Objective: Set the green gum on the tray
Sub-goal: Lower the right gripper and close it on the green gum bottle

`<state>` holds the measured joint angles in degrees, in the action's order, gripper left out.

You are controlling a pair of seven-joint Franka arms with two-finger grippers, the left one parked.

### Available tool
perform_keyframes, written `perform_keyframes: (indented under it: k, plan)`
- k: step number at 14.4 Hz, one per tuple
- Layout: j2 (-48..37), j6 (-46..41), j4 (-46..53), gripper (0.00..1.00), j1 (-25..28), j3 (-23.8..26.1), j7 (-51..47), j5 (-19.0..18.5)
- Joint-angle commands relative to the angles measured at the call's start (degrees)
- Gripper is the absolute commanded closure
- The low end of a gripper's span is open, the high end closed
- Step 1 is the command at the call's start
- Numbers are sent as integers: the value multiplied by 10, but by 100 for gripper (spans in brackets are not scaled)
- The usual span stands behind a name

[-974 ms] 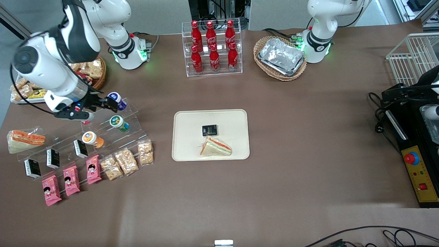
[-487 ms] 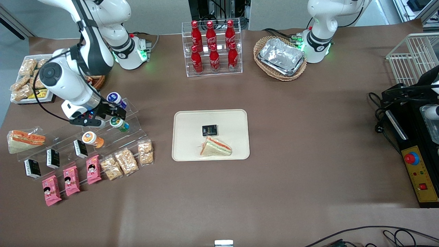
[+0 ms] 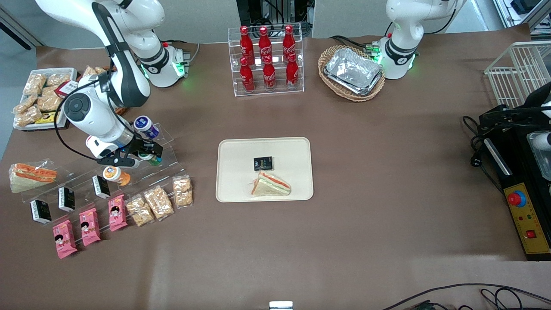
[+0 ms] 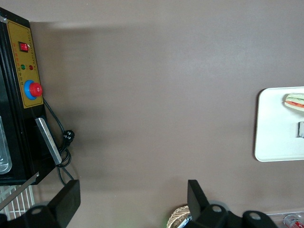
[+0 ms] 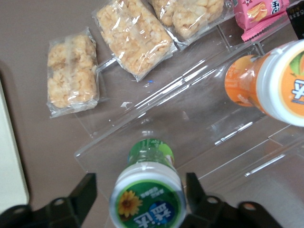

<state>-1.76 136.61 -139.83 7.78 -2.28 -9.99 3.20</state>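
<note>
The green gum (image 5: 147,190) is a green bottle with a white lid and a sunflower label, lying on a clear stepped stand (image 5: 190,118). In the front view its green body (image 3: 156,161) and part of its white lid show under my gripper (image 3: 147,151). My gripper (image 5: 140,190) is open, with one finger on each side of the lid, and I cannot tell whether they touch it. The cream tray (image 3: 230,148) lies at the table's middle, toward the parked arm from the stand, and also shows in the left wrist view (image 4: 273,123).
An orange bottle (image 3: 115,174) and a blue bottle (image 3: 145,125) sit on the same stand, beside the green gum. Snack packs (image 5: 133,35) lie nearer the front camera. The tray holds a sandwich (image 3: 270,185) and a black packet (image 3: 263,163).
My gripper has moved from beside the blue bottle toward the front camera and down. It now straddles the green gum and partly covers its lid in the front view.
</note>
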Motion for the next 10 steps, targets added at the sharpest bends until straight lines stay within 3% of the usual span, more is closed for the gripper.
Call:
perform_keyframes:
  k: [1,2,4,7,10]
  plan:
    - [-2,13,-4,51,-14,-4,43,-7]
    - [-3,12,-4,61,-17,-4,55,-7]
    - [-5,8,-1,70,-20,-9,77,-7]
    - [-10,-13,23,70,-21,-26,113,-7]
    - [-7,-128,106,70,-21,-33,117,-6]
